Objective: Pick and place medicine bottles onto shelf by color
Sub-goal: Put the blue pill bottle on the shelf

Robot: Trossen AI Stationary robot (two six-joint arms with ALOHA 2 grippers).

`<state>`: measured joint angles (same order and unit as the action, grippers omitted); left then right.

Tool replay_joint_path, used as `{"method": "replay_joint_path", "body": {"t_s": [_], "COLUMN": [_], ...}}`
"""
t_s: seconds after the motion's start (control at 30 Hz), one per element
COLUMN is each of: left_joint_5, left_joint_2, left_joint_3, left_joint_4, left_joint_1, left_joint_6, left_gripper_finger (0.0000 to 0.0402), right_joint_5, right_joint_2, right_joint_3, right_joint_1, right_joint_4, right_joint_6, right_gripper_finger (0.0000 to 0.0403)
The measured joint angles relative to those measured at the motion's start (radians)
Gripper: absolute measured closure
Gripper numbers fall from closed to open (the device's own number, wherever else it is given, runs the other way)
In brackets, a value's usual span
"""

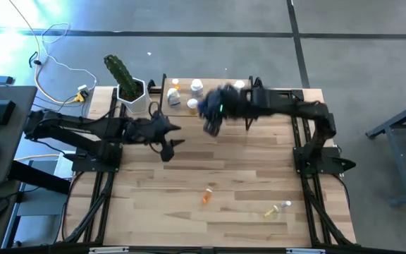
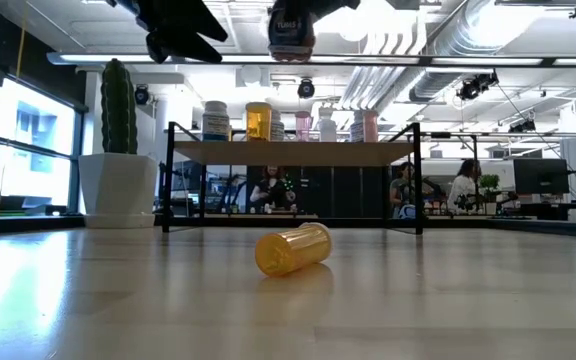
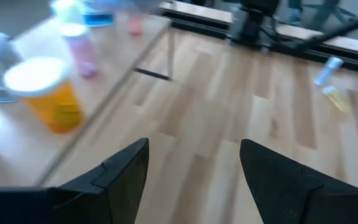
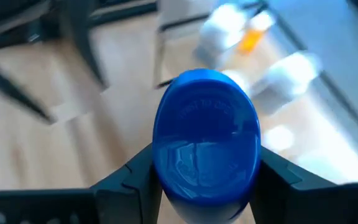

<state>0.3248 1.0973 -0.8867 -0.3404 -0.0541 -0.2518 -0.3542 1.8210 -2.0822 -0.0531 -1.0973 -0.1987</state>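
Blue bottle (image 4: 207,140), body hidden between right claw (image 4: 205,180) fingers

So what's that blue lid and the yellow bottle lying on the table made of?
The blue lid looks like glossy plastic: it shines and carries raised lettering. The yellow bottle seems see-through plastic, since light glows through it. The table looks like pale wood planks with visible grain.

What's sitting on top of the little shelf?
Bottles stand on the shelf: a white one, an orange one and pink ones. Those behind this front row are partly covered.
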Motion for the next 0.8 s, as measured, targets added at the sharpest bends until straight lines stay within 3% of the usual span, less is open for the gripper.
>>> {"method": "replay_joint_path", "body": {"t_s": [0.33,0.6,0.8], "left_joint_5": [-0.003,0.004,0.023], "left_joint_2": [-0.021,-0.021,-0.021], "left_joint_3": [0.0,0.0,0.0], "left_joint_4": [0.017,0.074,0.106], "left_joint_1": [-0.186,-0.27,-0.319], "left_joint_6": [0.02,0.02,0.019], "left_gripper_finger": [0.0161,0.0161,0.0161], "right_joint_5": [0.187,0.332,0.382], "right_joint_2": [-0.001,0.002,0.043], "right_joint_3": [-0.165,-0.151,-0.149], "right_joint_1": [-0.359,-0.635,-0.743], "right_joint_4": [0.002,0.042,0.129], "right_joint_6": [0.322,0.42,0.496], "right_gripper_finger": [0.0238,0.0238,0.0238]}}
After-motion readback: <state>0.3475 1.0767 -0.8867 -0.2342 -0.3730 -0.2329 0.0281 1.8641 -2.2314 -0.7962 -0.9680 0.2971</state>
